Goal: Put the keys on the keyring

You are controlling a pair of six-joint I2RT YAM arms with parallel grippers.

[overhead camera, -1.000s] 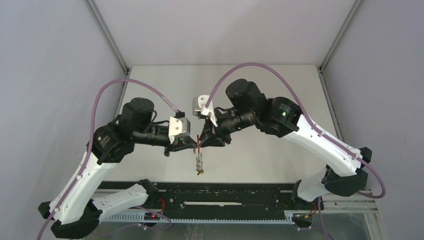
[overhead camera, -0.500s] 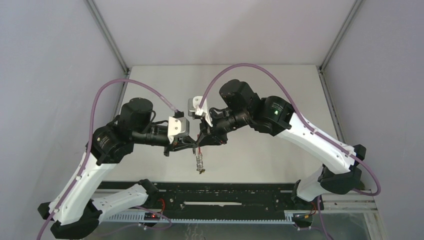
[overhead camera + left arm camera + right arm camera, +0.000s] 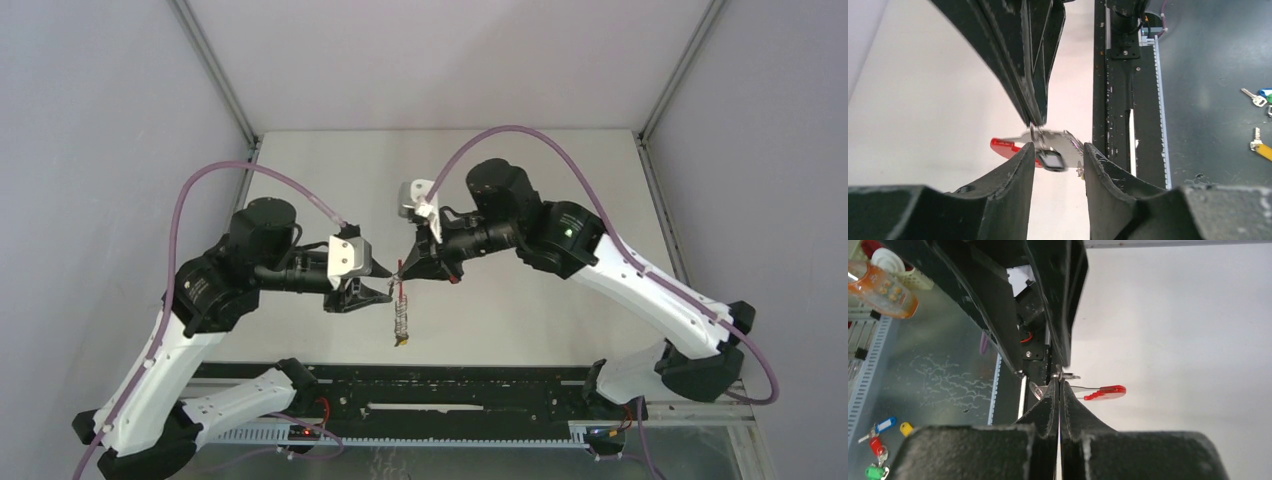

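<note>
The keyring [image 3: 401, 312] hangs above the table between the two arms, its red band [image 3: 1002, 145] and bunch of wire rings together. My right gripper [image 3: 1059, 382] is shut on one of its wire rings [image 3: 1066, 375], and the red band [image 3: 1106, 391] sticks out past the fingertips. A key with a black tag [image 3: 1051, 160] hangs from the rings just past my left gripper [image 3: 1057, 148], which is open and holds nothing. A key with a yellow tag [image 3: 400, 342] dangles at the bottom of the bunch. In the top view the left gripper [image 3: 378, 290] sits just left of the right gripper [image 3: 403, 272].
A black rail [image 3: 450, 385] runs along the table's near edge. Beyond it, off the table, lie spare keys with coloured tags [image 3: 882, 426] [image 3: 1262, 150]. An orange bottle [image 3: 883, 287] stands off the table at the right wrist view's upper left.
My left gripper has opened and drawn back to the left. The right gripper has shut on a wire ring and now carries the hanging keyring alone.
</note>
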